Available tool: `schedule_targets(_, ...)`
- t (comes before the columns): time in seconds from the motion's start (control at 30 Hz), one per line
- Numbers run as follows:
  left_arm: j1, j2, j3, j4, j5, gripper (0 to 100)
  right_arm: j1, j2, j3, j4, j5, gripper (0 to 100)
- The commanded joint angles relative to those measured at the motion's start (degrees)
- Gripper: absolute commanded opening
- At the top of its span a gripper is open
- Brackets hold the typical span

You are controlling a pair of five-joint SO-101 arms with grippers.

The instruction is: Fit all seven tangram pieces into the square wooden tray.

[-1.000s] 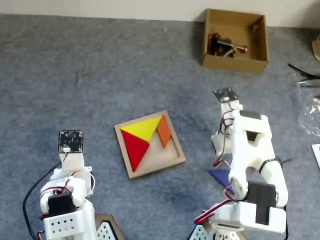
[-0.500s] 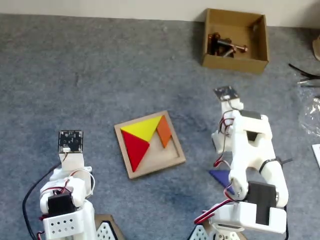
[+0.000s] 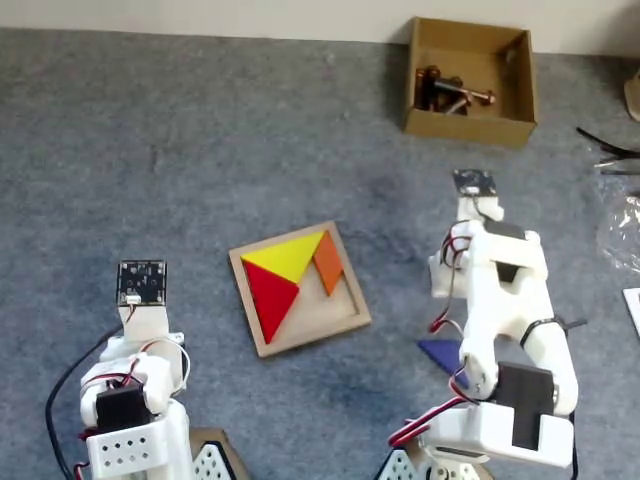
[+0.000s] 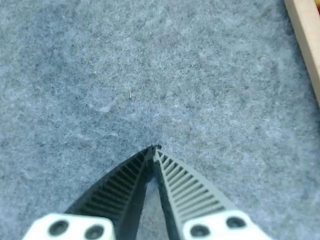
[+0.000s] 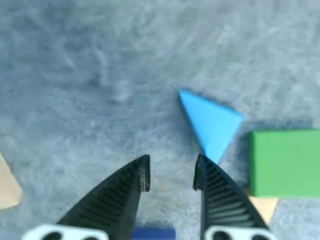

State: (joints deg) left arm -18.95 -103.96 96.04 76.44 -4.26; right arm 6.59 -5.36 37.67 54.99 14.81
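Observation:
The square wooden tray (image 3: 345,322) lies mid-table and holds a yellow triangle (image 3: 285,257), a red triangle (image 3: 271,297) and an orange piece (image 3: 329,263). My right arm (image 3: 495,290) stands to the right of the tray. My right gripper (image 5: 171,174) is open just above the carpet. A light blue triangle (image 5: 212,124) lies just beyond one fingertip, beside a green square (image 5: 285,162) and a tan piece (image 5: 262,205). A dark blue piece (image 3: 440,352) lies by the right arm's base. My left gripper (image 4: 153,148) is shut on nothing, low over bare carpet, left of the tray's edge (image 4: 305,40).
A cardboard box (image 3: 470,68) with metal parts sits at the back right. Cables and a plastic bag (image 3: 620,225) lie at the right edge. The left arm (image 3: 140,330) stands at the front left, with open carpet between it and the tray.
The right arm's wrist has swung a little to the right, away from the tray. The left arm and the tray's pieces have not moved.

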Motion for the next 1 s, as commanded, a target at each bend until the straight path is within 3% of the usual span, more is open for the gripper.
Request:
schedule_targets(0.0, -0.7, -0.4, 1.1, 0.3, 0.5, 1, 1.0, -1.0, -3.2, -1.3, -1.5, 14.5)
schedule_targets(0.2, -0.7, -0.4, 1.1, 0.3, 0.5, 1, 3.0, -0.6, -3.2, -5.4, -1.8, 14.5)
schedule_targets(0.97, -0.7, -0.4, 1.1, 0.3, 0.5, 1, 4.0, -1.1, -5.1, -5.6, -1.9, 14.5)
